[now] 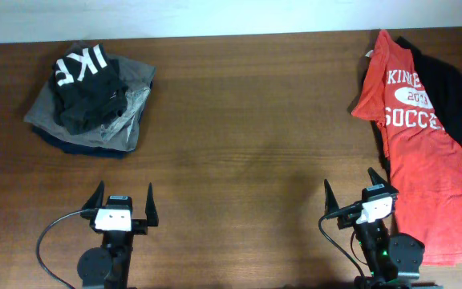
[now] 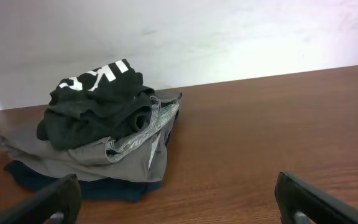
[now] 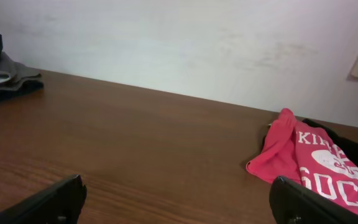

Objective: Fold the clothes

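The left gripper (image 1: 124,193) and right gripper (image 1: 350,181) are wide open, empty. The red T-shirt (image 1: 423,164) lies beside the right gripper.

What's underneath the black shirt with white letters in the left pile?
A grey garment lies beneath the black shirt, and a navy piece peeks out at the bottom. Anything else between those layers is covered.
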